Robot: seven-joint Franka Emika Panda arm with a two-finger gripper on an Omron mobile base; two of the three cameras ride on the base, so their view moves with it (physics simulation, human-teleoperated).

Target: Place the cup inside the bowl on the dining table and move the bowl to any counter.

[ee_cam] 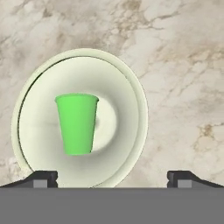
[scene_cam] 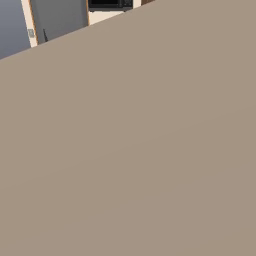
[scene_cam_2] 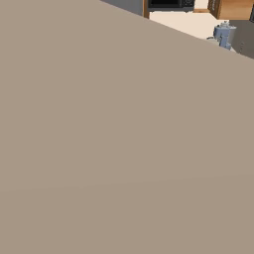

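Note:
Inside the cream-white bowl (ee_cam: 127, 83) lies the bright green cup (ee_cam: 77, 124). It looks tipped on its side, with its wide mouth toward the top of the hand view. The bowl rests on a light beige marbled stone top (ee_cam: 179, 65); I cannot tell whether this is the counter or the dining table. My gripper (ee_cam: 113, 178) hangs above the bowl's near edge, open, with nothing between its fingers. One dark fingertip (ee_cam: 43, 177) shows over the bowl's rim, the other over bare stone to the right.
A flat taupe surface (scene_cam: 140, 150) stands close before both base cameras. Past its edge are a dark microwave (scene_cam_2: 170, 5), a wooden cabinet (scene_cam_2: 235, 9) and a blue-grey appliance (scene_cam_2: 224, 34). Bare stone lies right of the bowl.

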